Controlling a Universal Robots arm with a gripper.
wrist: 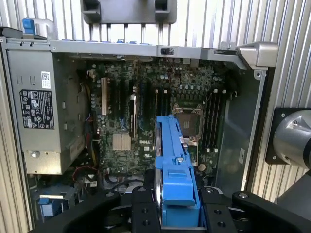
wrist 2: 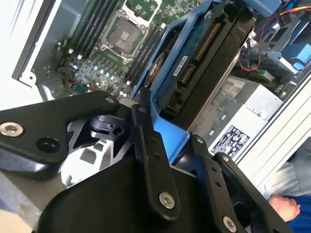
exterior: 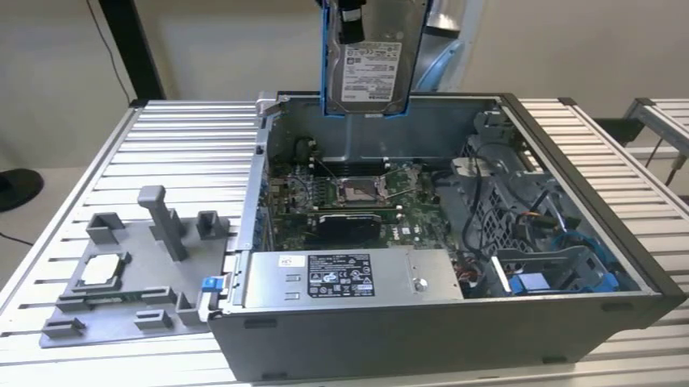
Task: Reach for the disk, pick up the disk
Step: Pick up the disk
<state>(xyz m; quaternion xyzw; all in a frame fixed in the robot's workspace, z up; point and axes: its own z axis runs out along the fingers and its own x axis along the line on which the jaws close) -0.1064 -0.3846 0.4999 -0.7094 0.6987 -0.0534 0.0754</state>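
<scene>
**Operator:** Status of the gripper [exterior: 364,24]?

**Technician:** Its black fingers [wrist 2: 148,145] are closed on the disk [exterior: 373,71], pressed against the blue bracket [wrist: 177,177] from both sides.

**Operator:** Position of the disk?

**Technician:** Held upright in the air, clear of the open computer case [exterior: 453,330]. In the exterior view it hangs over the case's far wall, white label facing the camera.

**Operator:** What lies beneath it?

**Technician:** In the first wrist view, the motherboard [wrist: 146,111] and its processor socket [wrist: 188,121]. The power supply [exterior: 339,278] sits along the case's near wall.

**Operator:** Outside the case?

**Technician:** A grey fixture plate [exterior: 119,282] rests on the ribbed counter [exterior: 183,129], at the exterior view's left of the case and well apart from the disk.
</scene>
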